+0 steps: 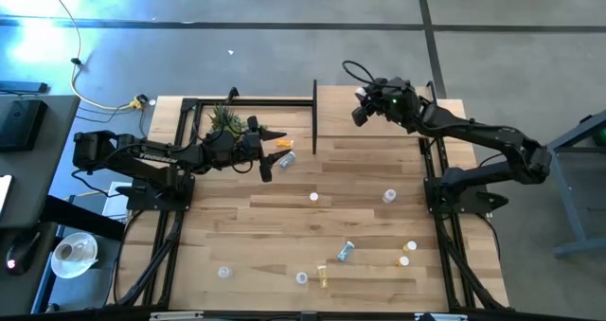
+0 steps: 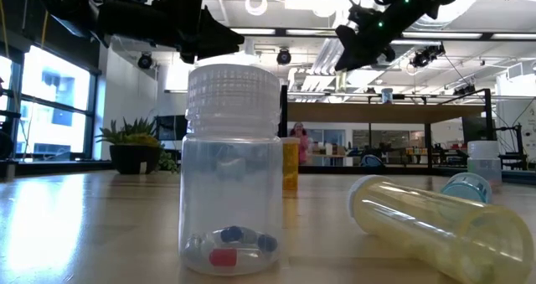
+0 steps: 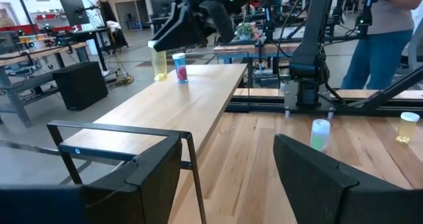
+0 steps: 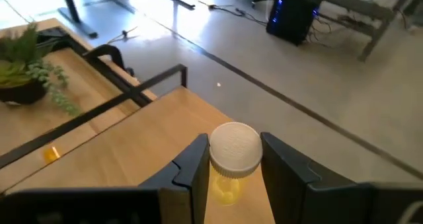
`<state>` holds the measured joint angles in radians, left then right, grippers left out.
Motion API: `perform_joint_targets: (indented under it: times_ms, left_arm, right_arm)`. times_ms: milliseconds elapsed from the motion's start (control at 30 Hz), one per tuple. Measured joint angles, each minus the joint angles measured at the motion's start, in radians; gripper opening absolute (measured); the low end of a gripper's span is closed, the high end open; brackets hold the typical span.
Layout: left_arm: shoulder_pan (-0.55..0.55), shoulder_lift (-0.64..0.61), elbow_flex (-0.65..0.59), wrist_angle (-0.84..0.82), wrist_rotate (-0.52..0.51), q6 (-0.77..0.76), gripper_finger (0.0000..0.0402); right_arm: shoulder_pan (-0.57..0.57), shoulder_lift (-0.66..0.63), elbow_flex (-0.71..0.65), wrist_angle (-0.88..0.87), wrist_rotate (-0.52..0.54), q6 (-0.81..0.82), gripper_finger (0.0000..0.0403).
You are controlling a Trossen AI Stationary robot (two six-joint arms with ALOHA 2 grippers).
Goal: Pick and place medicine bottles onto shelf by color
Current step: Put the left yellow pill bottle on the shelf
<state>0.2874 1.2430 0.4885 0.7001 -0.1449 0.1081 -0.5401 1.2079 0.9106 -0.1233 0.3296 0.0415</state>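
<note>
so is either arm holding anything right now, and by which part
The right end effector grips a yellow bottle just under its white cap, above the shelf. The left end effector is open and empty.

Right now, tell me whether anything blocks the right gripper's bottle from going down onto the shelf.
Nothing visible does. The right gripper holds a yellow bottle upright just above the shelf, and the board under it is bare. One bottle already on the shelf, blue-capped, stands beside the gripper, so it leaves little room on that side.

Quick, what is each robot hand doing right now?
Left gripper: open, holding nothing.
Right gripper: shut on a yellow bottle over the shelf.
</note>
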Motion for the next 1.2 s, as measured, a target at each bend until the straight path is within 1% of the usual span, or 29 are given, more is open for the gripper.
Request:
perform_joint_targets:
  times_ms: [133,333,433,633,1200]
  left_arm:
    - [0.0,0.0,0.0,0.0,0.0,0.0,0.0229]
    - [0.0,0.0,0.0,0.0,0.0,0.0,0.0229]
    - [0.0,0.0,0.0,0.0,0.001,0.0,0.0229]
    - [0.0,0.0,0.0,0.0,0.002,0.0,0.0229]
    - [0.0,0.0,0.0,0.0,0.004,0.0,0.0229]
  right_arm:
    - [-0.011,0.004,-0.011,-0.016,0.039,0.027,0.0103]
    - [-0.017,0.006,-0.011,-0.022,0.046,0.051,0.0103]
    - [-0.019,0.028,-0.011,-0.023,0.051,0.068,0.0103]
    - [-0.016,0.075,-0.011,-0.015,0.1,0.092,0.0103]
    - [-0.028,0.107,-0.012,-0.007,0.11,0.103,0.0103]
